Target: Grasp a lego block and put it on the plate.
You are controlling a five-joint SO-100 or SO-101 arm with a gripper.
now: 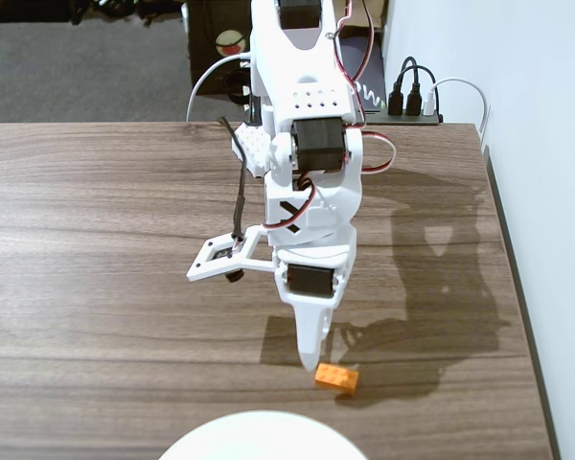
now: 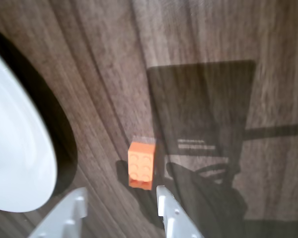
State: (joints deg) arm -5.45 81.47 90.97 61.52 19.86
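Now | gripper (image 2: 120, 206) held open above brick (image 2: 141, 164) | brick seemingly off-centre; may be knocked aside, away from plate (image 2: 20, 153)

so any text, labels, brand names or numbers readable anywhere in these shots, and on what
None can be read in either view.
The lego block: its studs are too blurred to show any lettering.
The plate: plain white, no mark.
The gripper and the arm: no printed label visible.
The round red and white object behind the table: too small to tell whether it bears text.
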